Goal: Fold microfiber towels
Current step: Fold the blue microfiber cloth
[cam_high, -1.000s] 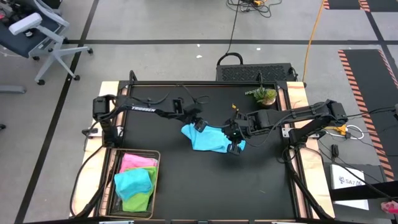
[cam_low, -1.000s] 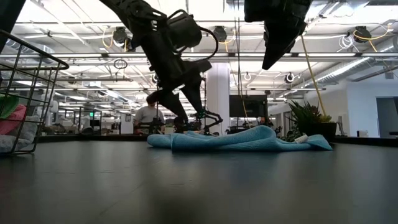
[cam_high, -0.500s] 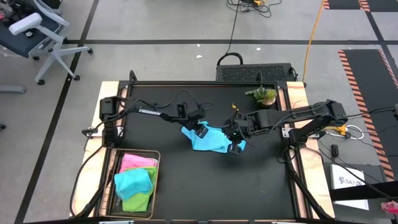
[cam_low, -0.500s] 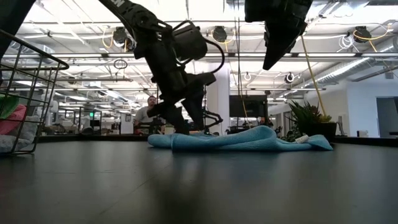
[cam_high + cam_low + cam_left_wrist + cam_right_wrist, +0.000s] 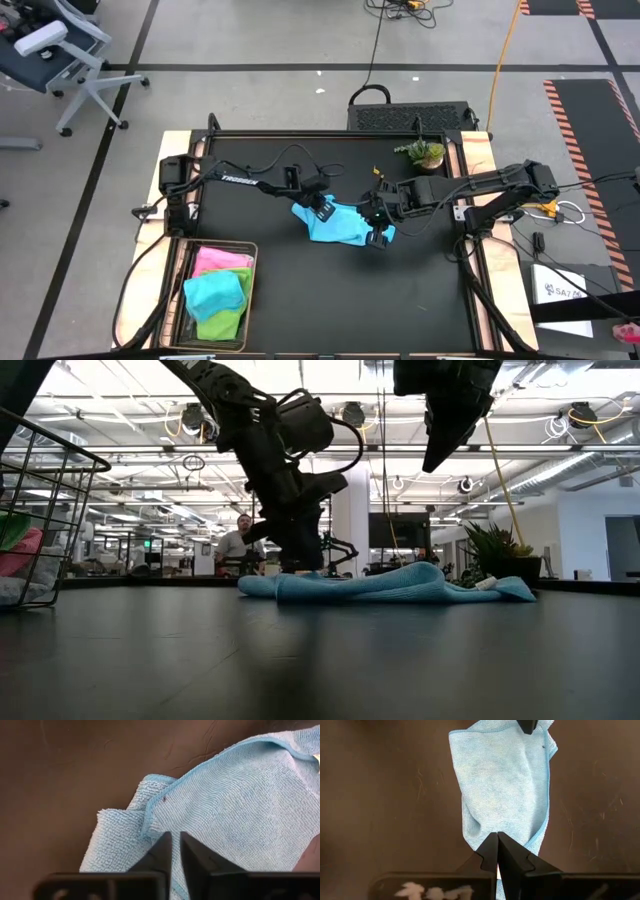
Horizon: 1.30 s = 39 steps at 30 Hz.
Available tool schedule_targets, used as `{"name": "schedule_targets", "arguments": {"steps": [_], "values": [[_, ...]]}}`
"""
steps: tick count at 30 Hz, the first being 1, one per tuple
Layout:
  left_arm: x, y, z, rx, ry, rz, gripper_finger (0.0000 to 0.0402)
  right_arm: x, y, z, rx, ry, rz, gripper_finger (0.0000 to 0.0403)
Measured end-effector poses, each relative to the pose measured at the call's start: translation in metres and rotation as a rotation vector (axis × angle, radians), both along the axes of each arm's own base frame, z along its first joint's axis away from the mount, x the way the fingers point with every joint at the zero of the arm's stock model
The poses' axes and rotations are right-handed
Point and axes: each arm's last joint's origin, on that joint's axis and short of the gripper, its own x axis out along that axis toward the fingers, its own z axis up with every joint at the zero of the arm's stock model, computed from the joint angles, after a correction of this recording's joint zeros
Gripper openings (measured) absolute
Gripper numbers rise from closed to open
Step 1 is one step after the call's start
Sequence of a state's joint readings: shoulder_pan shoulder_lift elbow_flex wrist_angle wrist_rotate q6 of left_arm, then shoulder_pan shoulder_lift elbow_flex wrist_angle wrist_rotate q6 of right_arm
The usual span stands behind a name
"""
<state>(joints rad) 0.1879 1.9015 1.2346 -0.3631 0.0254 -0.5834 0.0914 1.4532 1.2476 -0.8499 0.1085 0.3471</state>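
Black tabletop (image 5: pixel 270 280), wood-edged, seen from above; open workshop room behind in the low view. Light blue towel (image 5: pixel 338 222) lies crumpled, partly doubled over, near table centre, flat on the surface. Its long axis runs roughly left-right between the two arms.

Left gripper (image 5: pixel 320 207) is down at the towel's left end. In the left wrist view the left gripper (image 5: pixel 175 851) has its fingers nearly closed, a thin gap left, tips right at the hemmed edge where one layer overlaps another. Whether cloth is actually pinched cannot be told. Low view shows this arm's tip reaching down to the towel (image 5: pixel 385 585) at its left part.

Right gripper (image 5: pixel 376 228) is over the towel's right end, held higher: in the low view its fingers hang well above the cloth. In the right wrist view the right gripper (image 5: pixel 497 851) has fingers pressed together, nothing held, towel (image 5: pixel 505 785) stretching away ahead of them.

Left arm is judged the nearer, already at cloth level; the edge to be taken lies directly at its fingertips, rest of the towel extending toward the right arm.

Wire basket (image 5: pixel 218 294) at the table's front-left holds the other towels (image 5: pixel 218 290): pink, teal, lime green visible. Potted plant (image 5: pixel 424 153) at rear right.
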Motion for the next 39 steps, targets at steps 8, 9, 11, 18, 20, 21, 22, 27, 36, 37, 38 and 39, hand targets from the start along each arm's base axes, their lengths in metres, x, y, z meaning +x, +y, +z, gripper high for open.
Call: {"name": "schedule_targets", "arguments": {"steps": [8, 9, 11, 18, 20, 21, 22, 27, 36, 37, 38, 39], "values": [[-0.001, 0.000, -0.001, 0.023, 0.019, -0.045, 0.0042, 0.000, 0.000, 0.000, 0.001, 0.000, -0.002, 0.0000], [-0.001, 0.000, -0.001, 0.028, 0.019, -0.054, 0.0054, 0.000, 0.000, 0.000, 0.001, 0.001, 0.000, 0.0000], [-0.001, 0.000, -0.001, 0.033, 0.020, -0.070, 0.0081, 0.000, 0.000, 0.000, 0.001, 0.001, 0.000, 0.0000], [-0.001, -0.001, -0.002, 0.043, 0.023, -0.081, 0.0172, 0.000, 0.000, 0.000, 0.003, 0.001, 0.001, 0.0000], [-0.001, -0.001, -0.002, 0.053, 0.030, -0.075, 0.0192, 0.000, 0.000, 0.000, 0.003, 0.001, 0.001, 0.0000], [-0.001, 0.000, -0.003, 0.062, 0.033, -0.069, 0.0200, 0.000, 0.000, 0.000, 0.003, 0.001, 0.001, 0.0000], [-0.001, 0.000, -0.003, 0.072, 0.038, -0.063, 0.0208, 0.000, 0.000, 0.000, 0.003, 0.001, 0.001, 0.0000], [-0.002, 0.002, -0.005, 0.079, 0.049, -0.044, 0.0231, 0.000, 0.000, 0.000, 0.004, 0.001, 0.002, 0.0000], [-0.002, -0.001, 0.022, 0.168, -0.042, -0.009, 0.0217, 0.000, 0.000, 0.000, 0.004, 0.002, 0.001, 0.0000], [-0.003, 0.000, 0.021, 0.184, -0.034, -0.008, 0.0214, 0.000, 0.000, 0.000, 0.004, 0.002, 0.001, 0.0000], [-0.003, 0.001, 0.021, 0.189, -0.029, -0.007, 0.0210, 0.000, 0.000, 0.000, 0.004, 0.002, 0.001, 0.0000], [-0.003, 0.002, 0.021, 0.190, -0.029, -0.007, 0.0206, 0.000, 0.000, 0.000, 0.004, 0.002, 0.001, 0.0000]]}}
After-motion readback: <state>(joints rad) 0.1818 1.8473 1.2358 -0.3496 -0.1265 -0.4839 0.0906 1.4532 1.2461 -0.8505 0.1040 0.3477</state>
